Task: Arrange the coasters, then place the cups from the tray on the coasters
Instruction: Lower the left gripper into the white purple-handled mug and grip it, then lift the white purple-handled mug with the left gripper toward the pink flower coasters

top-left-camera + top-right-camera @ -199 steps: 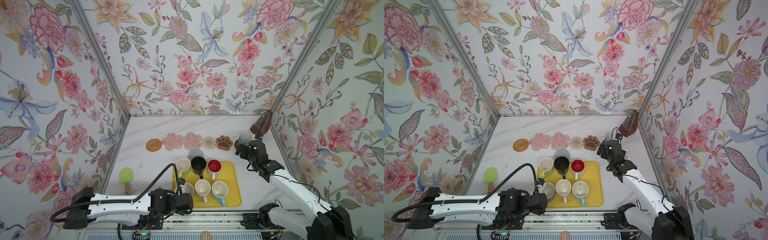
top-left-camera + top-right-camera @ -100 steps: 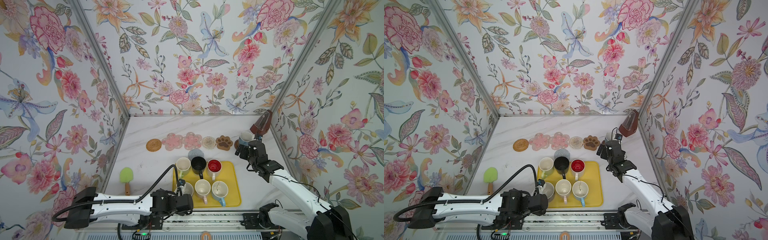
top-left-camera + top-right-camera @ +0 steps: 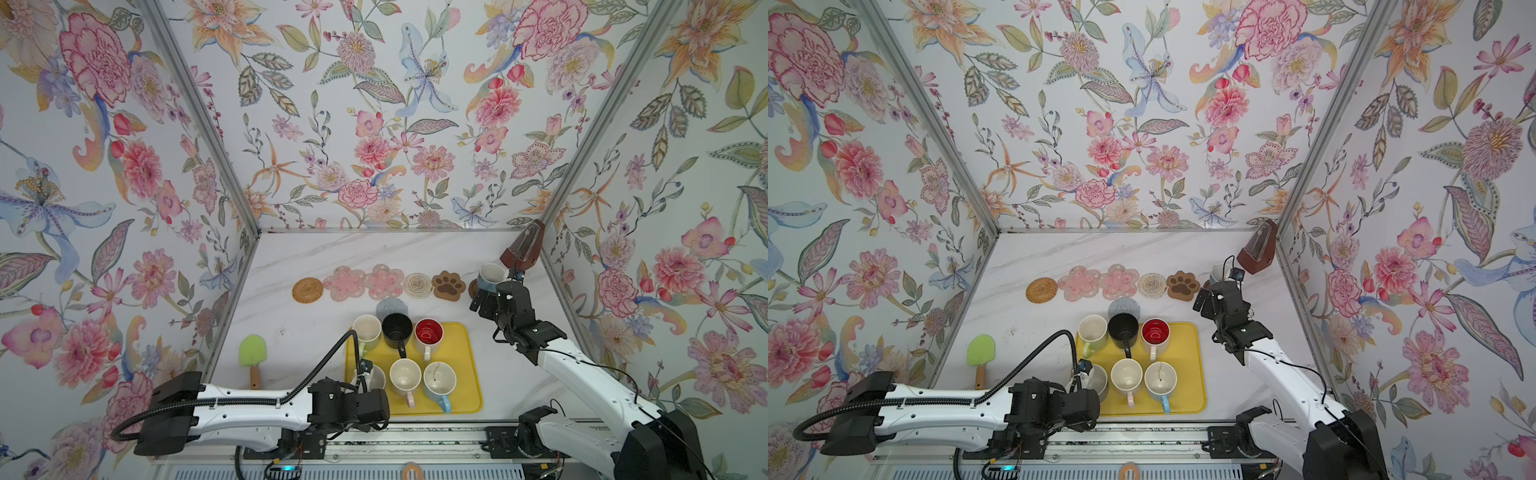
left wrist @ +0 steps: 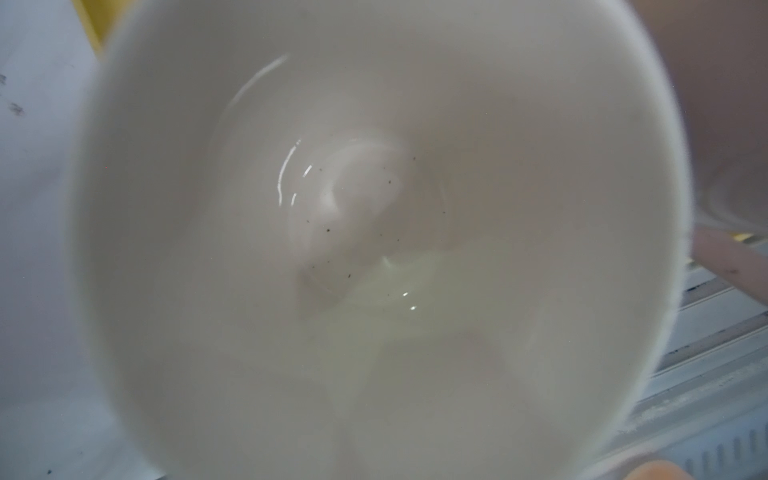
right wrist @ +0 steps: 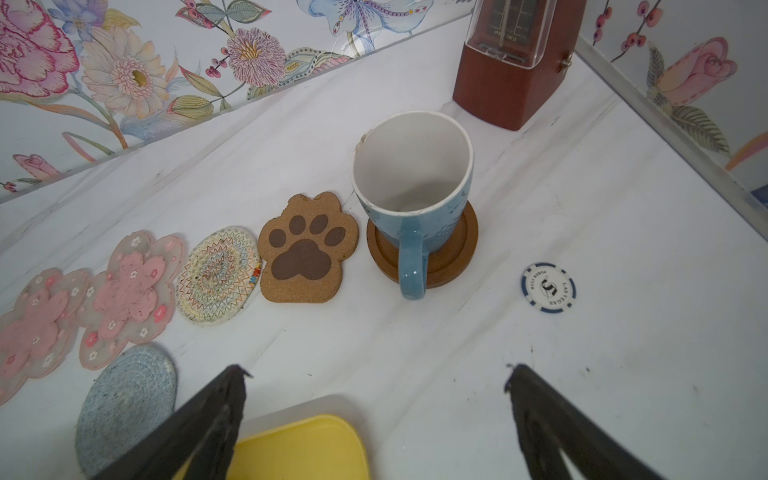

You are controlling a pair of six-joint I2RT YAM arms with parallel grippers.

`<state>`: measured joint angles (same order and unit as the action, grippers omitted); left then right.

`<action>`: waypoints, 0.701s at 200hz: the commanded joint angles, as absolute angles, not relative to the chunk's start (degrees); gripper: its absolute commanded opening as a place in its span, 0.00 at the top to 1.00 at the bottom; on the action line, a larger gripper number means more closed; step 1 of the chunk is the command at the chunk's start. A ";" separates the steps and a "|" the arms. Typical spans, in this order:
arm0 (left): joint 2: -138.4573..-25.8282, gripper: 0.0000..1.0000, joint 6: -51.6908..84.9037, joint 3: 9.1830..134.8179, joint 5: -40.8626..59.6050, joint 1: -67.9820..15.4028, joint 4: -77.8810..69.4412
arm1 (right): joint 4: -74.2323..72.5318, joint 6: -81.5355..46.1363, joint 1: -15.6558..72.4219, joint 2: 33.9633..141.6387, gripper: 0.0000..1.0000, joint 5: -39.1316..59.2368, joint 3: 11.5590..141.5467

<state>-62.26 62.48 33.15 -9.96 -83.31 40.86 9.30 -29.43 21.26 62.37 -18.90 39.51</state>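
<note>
The right gripper (image 5: pixel 374 370) hangs with its jaws wide apart and nothing between them. It is just short of a light blue mug (image 5: pixel 411 187), which stands upright on the dark wooden coaster (image 5: pixel 457 253) with its handle toward the gripper. On the surface (image 5: pixel 623 249) a poker chip (image 5: pixel 548 286) lies on one side of that coaster. On the other side lie the paw-print coaster (image 5: pixel 305 249), the woven coaster (image 5: pixel 218 274) and two pink flower coasters (image 5: pixel 129 295). The rattan coaster (image 3: pixel 307 289) ends the row. The metronome (image 5: pixel 511 62) stands close behind the mug.

The grey coaster (image 5: pixel 124 407) lies out of the row by the far rim of the yellow tray (image 3: pixel 467 374), partly hidden in both top views by the black mug (image 3: pixel 397 330).

The left gripper (image 3: pixel 371 390) is down over a pale mug (image 4: pixel 374 249) at the tray's near left corner. Whether its jaws are apart or together cannot be told. The cream mug (image 3: pixel 405 376) stands just beside the pale one. A green spatula (image 3: pixel 252 351) lies left of the tray.
</note>
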 commanded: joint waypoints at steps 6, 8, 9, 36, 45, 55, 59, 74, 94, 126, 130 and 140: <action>-62.50 0.79 63.13 34.28 -12.94 -83.42 43.85 | 9.23 -29.87 21.45 62.00 0.01 -19.55 38.67; -62.47 0.79 63.22 34.28 -13.06 -83.48 44.03 | 9.23 -29.81 21.45 61.99 0.01 -19.48 38.67; -62.39 0.79 63.25 34.37 -13.08 -83.40 44.16 | 9.18 -29.80 21.45 61.98 0.01 -19.49 38.67; -61.00 0.88 63.72 34.60 -14.54 -83.49 46.04 | 8.93 -29.81 21.45 62.04 0.01 -19.41 38.50; -60.33 0.89 63.72 34.67 -15.10 -83.50 46.91 | 8.82 -29.93 21.47 62.22 0.01 -19.25 38.49; -59.63 0.91 63.65 34.86 -15.89 -83.44 47.62 | 8.79 -29.93 21.45 62.35 0.01 -19.08 38.50; -59.26 0.93 63.63 34.96 -16.10 -83.51 47.95 | 8.79 -29.91 21.45 62.40 0.01 -19.07 38.58; -58.02 0.98 63.46 35.15 -17.02 -83.39 48.76 | 8.79 -29.89 21.47 62.57 0.01 -18.99 38.63; -56.47 1.00 63.53 35.67 -18.27 -83.19 50.24 | 8.89 -30.02 21.45 62.42 0.01 -18.98 38.58; -53.88 1.00 63.72 36.07 -21.32 -82.55 54.06 | 8.70 -30.11 21.46 62.40 0.01 -19.04 38.41; -53.65 1.00 63.65 36.24 -21.83 -82.29 54.86 | 8.70 -30.12 21.45 62.52 0.01 -18.92 38.41; -53.03 1.00 63.33 36.92 -23.00 -81.55 56.81 | 8.70 -29.98 21.45 62.57 0.01 -18.90 38.56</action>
<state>-55.00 63.09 33.93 -16.14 -82.87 51.42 9.15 -29.43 21.26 62.37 -18.87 39.24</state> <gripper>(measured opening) 0.179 0.992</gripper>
